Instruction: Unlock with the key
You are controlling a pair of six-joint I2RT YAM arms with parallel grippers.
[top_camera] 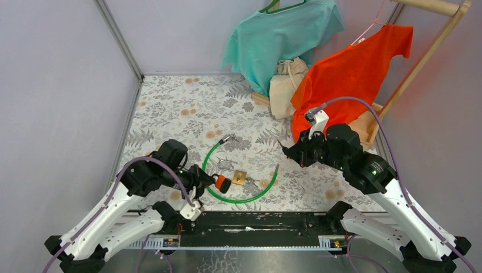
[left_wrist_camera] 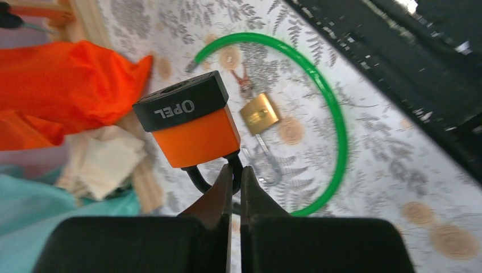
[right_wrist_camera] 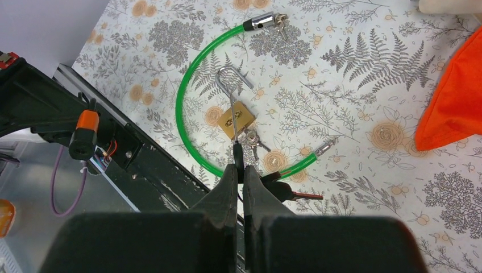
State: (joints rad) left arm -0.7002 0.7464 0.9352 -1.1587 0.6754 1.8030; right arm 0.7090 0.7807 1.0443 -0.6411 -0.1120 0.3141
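Note:
My left gripper (top_camera: 208,178) is shut on the black shackle of an orange padlock (top_camera: 222,183) with a black cap, holding it off the table. In the left wrist view the gripper (left_wrist_camera: 236,170) pinches the shackle just below the padlock's orange body (left_wrist_camera: 196,133). My right gripper (top_camera: 286,149) is shut on a black-headed key (right_wrist_camera: 236,152), seen edge-on between the fingers (right_wrist_camera: 227,182). Spare keys (right_wrist_camera: 287,192) hang beside it. The right gripper hovers right of the padlock, apart from it.
A brass padlock (top_camera: 239,177) with open shackle and its own keys lies inside a green cable loop (top_camera: 247,198) on the floral table. An orange shirt (top_camera: 352,71), a teal shirt (top_camera: 281,34) and a wooden rack stand at the back right. A black rail (top_camera: 250,222) runs along the near edge.

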